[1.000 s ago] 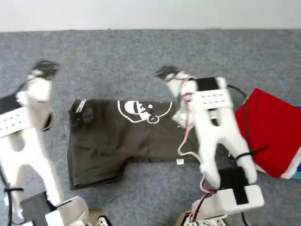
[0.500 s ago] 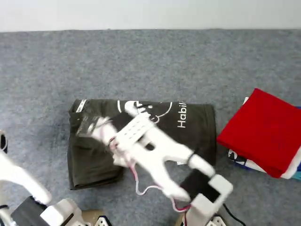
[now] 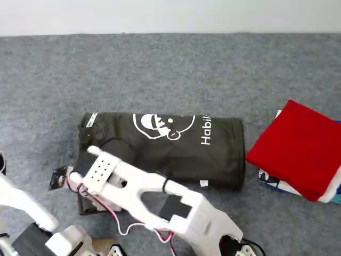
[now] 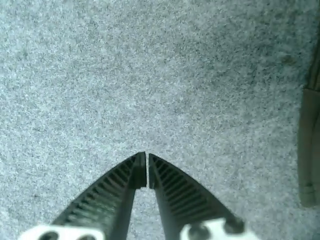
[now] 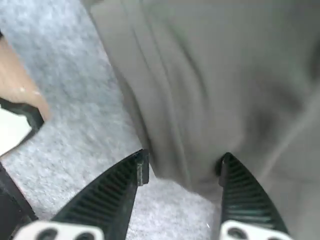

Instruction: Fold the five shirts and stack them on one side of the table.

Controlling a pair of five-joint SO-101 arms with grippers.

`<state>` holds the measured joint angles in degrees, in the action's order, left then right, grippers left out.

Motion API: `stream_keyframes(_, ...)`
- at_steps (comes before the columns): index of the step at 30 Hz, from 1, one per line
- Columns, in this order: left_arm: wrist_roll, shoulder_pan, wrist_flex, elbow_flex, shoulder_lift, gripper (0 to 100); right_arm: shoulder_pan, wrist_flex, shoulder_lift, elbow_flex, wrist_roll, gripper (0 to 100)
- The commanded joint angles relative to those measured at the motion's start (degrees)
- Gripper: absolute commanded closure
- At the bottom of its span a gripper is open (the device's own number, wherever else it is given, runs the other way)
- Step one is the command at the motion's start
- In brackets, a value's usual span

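In the high view, the olive shirt [image 3: 176, 144] lies partly folded in the middle of the grey desk [image 3: 170, 69]. Its white print faces up, and its left part reaches nearer the arms than the rest. At the desk's right edge a folded red shirt [image 3: 301, 149] tops a small stack, near the olive shirt's right end but apart from it. The right arm [image 3: 138, 186] stretches from the near edge across to the olive shirt's near left corner, and the right jaws sit at that corner, beside bare desk. The left arm [image 3: 21, 205] stands at the near left.

In the left wrist view, the left jaws are closed, tips meeting with nothing between them, above bare desk. An edge of the olive shirt [image 4: 311, 145] shows off to one side.

In the right wrist view, the right jaws are spread open and straddle a folded edge of the olive shirt [image 5: 210, 75]. One tip is over grey desk, the other over cloth. Whether they touch the cloth cannot be told.
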<state>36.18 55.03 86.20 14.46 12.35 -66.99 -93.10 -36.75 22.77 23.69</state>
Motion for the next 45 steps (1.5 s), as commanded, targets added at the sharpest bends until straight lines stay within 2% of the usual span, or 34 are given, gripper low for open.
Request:
stream_keyframes(1,0.79,0.53,-1.23,-2.15,1.76,99,-2.24,-0.92,-1.54,5.98,-0.35,76.3)
stream_keyframes(13,2.81,3.16,-1.67,-2.33,1.85,99,-1.63,1.36,-11.82,6.77,-0.09,77.2)
stream_keyframes(15,3.60,3.69,-2.20,-2.33,1.76,99,-1.54,1.89,-12.26,6.86,-0.09,82.5)
stream_keyframes(19,4.04,5.19,-2.55,-2.33,1.76,99,-1.01,3.03,-12.44,6.86,-0.09,99.7)
stream_keyframes(21,4.04,5.19,-2.55,-2.33,1.76,99,-0.40,3.30,-12.26,6.86,-0.09,97.2)
stream_keyframes(27,4.04,4.84,-2.55,-2.33,1.76,99,1.63,2.59,-12.18,10.11,-0.09,98.9)
stream_keyframes(35,4.04,4.75,-2.55,-2.33,1.76,99,3.21,-6.55,-10.42,22.77,-0.09,98.9)
stream_keyframes(45,4.04,4.66,-3.69,-2.15,1.67,99,14.37,-6.37,-14.20,35.69,-0.18,98.9)
